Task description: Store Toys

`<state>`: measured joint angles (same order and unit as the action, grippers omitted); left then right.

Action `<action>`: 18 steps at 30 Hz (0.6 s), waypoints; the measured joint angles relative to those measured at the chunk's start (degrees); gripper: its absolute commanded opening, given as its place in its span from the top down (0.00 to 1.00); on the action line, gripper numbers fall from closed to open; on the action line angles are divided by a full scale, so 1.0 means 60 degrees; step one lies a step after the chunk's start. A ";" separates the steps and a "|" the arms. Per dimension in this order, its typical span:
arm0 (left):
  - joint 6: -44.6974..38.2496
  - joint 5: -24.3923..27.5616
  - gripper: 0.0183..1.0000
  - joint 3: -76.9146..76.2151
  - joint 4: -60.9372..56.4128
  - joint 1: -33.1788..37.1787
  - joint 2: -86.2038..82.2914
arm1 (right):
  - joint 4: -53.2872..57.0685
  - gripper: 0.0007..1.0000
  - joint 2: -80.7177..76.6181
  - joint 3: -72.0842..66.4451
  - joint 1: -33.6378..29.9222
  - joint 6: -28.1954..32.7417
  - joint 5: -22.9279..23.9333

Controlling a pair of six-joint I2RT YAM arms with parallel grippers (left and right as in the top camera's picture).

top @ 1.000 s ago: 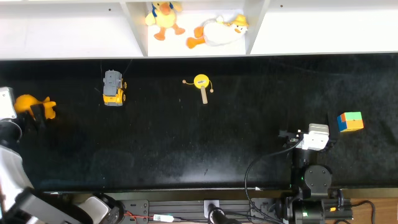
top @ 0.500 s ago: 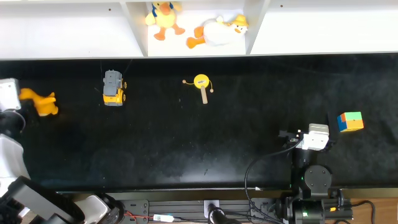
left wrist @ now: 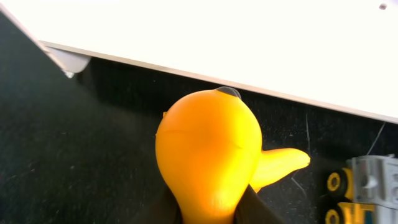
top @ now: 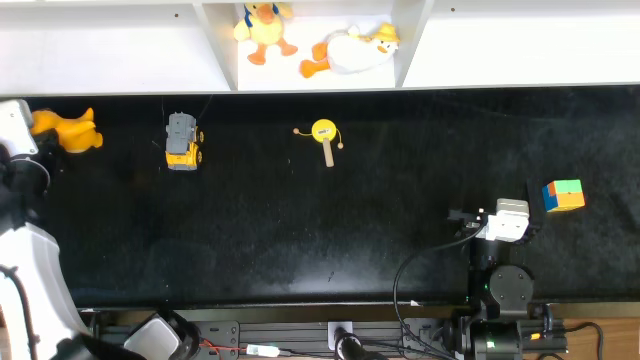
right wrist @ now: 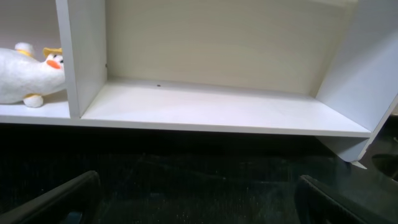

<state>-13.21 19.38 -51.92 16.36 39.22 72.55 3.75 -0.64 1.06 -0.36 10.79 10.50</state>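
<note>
**A:** What is the left claw doing?

**B:** The left gripper is pinching an orange toy duck low on its body, with a dark finger pressed against each side. The duck's head points away from the claw and its tail sticks out sideways.

**A:** What lies ahead of that claw?

**B:** The front edge of the white shelf lies just beyond the duck. There is a strip of black mat between the two. The end corner of the shelf is off to one side of the claw. On the other side, near the duck's tail, stands a grey and yellow toy truck.

**A:** And further along from the truck?

**B:** A yellow rattle drum with a wooden handle lies on the mat, well apart from the left claw. In the shelf's middle compartment are a yellow plush duck and a white plush duck.

**A:** What about the right claw?

**B:** The right gripper has its fingers spread wide and holds nothing. It faces the shelf's right compartment across a stretch of mat. The white plush duck is in the next bay over. A colour cube sits on the mat, near the outer side of that arm.
</note>
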 measured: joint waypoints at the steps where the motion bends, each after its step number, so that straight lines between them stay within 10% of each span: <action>1: 0.0091 -0.0062 0.83 0.0000 0.0076 0.0000 -0.0168 | 0.0000 0.00 0.0000 0.0000 0.0000 -0.0004 -0.0004; 18: 0.0678 -0.0419 0.81 -0.2707 0.0481 -0.0678 0.1016 | -0.0004 0.00 0.0000 0.0000 0.0000 0.0000 -0.0004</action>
<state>-9.15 16.86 -68.16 19.25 35.16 78.65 3.73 -0.64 1.06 -0.36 10.79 10.48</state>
